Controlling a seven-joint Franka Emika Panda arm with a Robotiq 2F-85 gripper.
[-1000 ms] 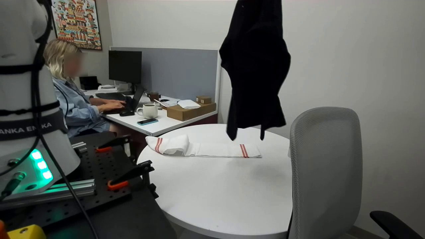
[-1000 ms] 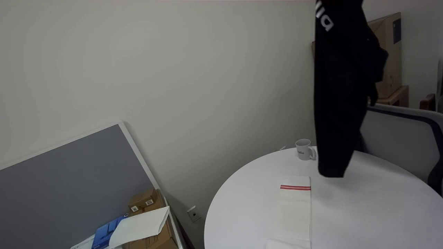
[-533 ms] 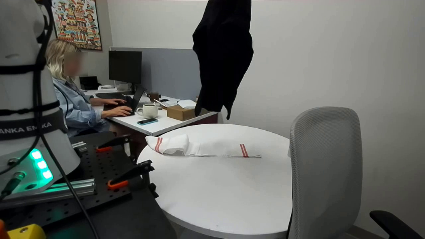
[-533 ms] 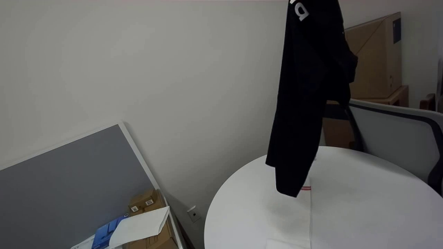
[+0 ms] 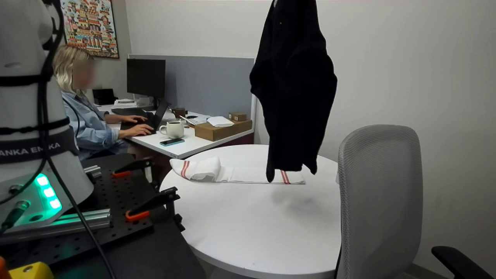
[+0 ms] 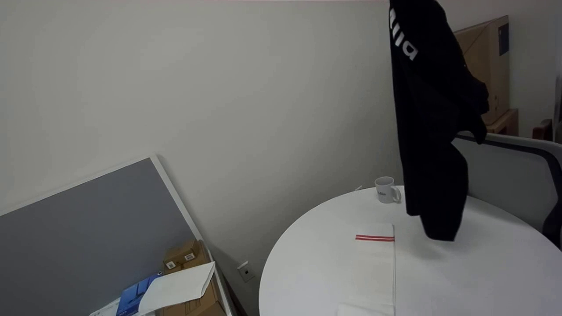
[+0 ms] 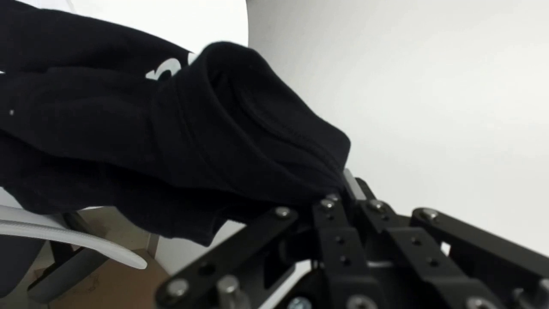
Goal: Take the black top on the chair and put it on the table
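The black top (image 5: 294,85) hangs long in the air over the round white table (image 5: 252,224) in both exterior views; its lower end appears just above the surface, with a faint shadow below. White lettering shows on its upper part in an exterior view (image 6: 404,41). In the wrist view my gripper (image 7: 344,191) is shut on an edge of the black top (image 7: 193,137). The gripper is out of frame in both exterior views. The grey chair (image 5: 381,193) stands beside the table, its backrest bare; it also shows behind the top (image 6: 509,175).
A folded white towel with red stripes (image 5: 248,174) lies on the table. A white mug (image 6: 385,190) stands near the table's far edge. A person (image 5: 93,108) sits at a desk (image 5: 186,145) with a monitor, mug, phone and boxes. Clamps (image 5: 155,201) edge the robot's base.
The black top swung to the left over the table, then came back to the right. It now hangs lower than a second ago, still held. The chair, towel and mug stay put.
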